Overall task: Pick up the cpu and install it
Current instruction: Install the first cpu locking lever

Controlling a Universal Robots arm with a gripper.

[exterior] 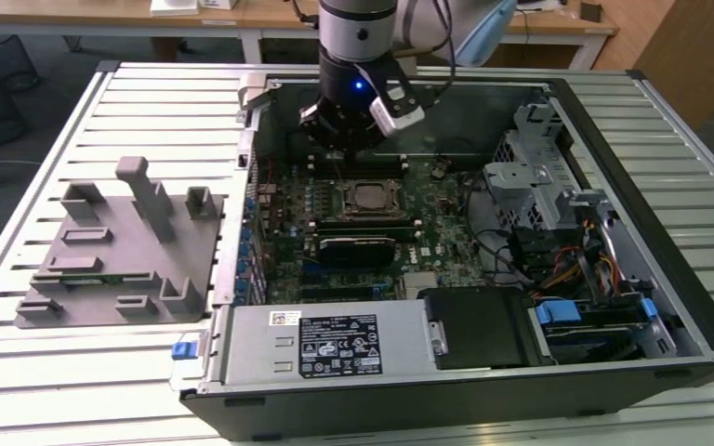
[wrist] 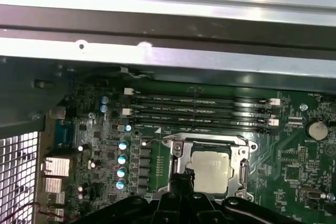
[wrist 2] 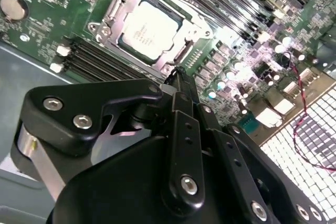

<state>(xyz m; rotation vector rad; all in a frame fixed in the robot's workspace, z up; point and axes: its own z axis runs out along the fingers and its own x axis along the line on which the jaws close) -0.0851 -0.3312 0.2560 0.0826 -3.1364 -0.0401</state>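
- I see the cpu [wrist 2: 145, 30] already lying flat inside the socket frame [wrist 2: 113, 9] on the motherboard [wrist: 299, 156], silver top plate facing up.
- My gripper [wrist 2: 178, 77] hangs just above the socket's edge; its fingers look drawn together with nothing between them.
- In the exterior view the arm [exterior: 357, 37] stands over the open computer case [exterior: 654, 279], well apart from the grey tray [exterior: 109, 269].
- I judge the chip light, rigid and fragile underneath; I'd take it only by its pale rim, opposite edges, gently.

cpu [wrist: 211, 170] seated in socket frame [wrist: 242, 157]
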